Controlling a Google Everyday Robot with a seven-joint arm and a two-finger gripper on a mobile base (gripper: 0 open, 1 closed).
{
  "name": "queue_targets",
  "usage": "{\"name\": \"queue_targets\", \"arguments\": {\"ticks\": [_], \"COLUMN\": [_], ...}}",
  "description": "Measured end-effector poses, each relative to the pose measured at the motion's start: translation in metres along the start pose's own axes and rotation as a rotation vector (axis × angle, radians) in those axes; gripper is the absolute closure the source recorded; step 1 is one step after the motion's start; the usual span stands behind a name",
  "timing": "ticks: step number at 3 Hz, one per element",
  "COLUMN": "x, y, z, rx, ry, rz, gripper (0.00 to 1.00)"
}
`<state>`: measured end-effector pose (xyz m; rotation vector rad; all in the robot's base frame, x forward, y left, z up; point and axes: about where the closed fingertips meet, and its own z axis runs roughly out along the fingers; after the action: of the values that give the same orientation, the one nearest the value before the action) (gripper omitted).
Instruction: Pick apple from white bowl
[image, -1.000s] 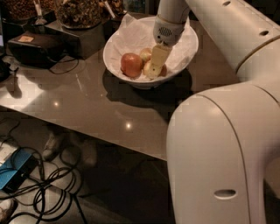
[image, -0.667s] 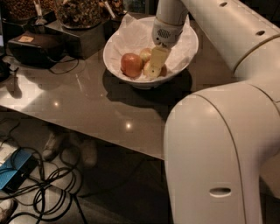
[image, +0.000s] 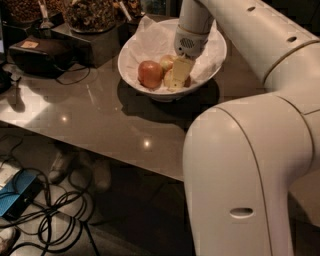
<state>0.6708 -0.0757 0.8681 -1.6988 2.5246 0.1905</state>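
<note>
The tool (image: 179, 75) is down in the white bowl (image: 128, 74), at the pale apple (image: 168, 80) near the bowl's 6 o'clock. Wide or narrow, I cannot tell. It should centre on that apple, clear of the darker red apple (image: 150, 74) at its 9 o'clock, then lift straight.

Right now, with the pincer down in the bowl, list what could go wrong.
The pincer sits low in the white bowl, over the pale apple; the darker red apple lies close beside it and might be nudged or grabbed instead. The crumpled paper lining could snag and lift along.
</note>
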Motion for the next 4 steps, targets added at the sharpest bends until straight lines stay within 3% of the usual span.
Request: {"name": "queue_targets", "arguments": {"ticks": [1,3,4], "x": [-0.0005,-0.0006,-0.0006], "y": [0.0015,0.0016,0.0016], "z": [0.0052,0.0054,0.0054], "rx": [-0.030,-0.031,-0.031], "ry": [-0.025,-0.026,-0.026], "rz": [-0.025,-0.026,-0.026], "gripper": [0.46,0.92,1.00]}}
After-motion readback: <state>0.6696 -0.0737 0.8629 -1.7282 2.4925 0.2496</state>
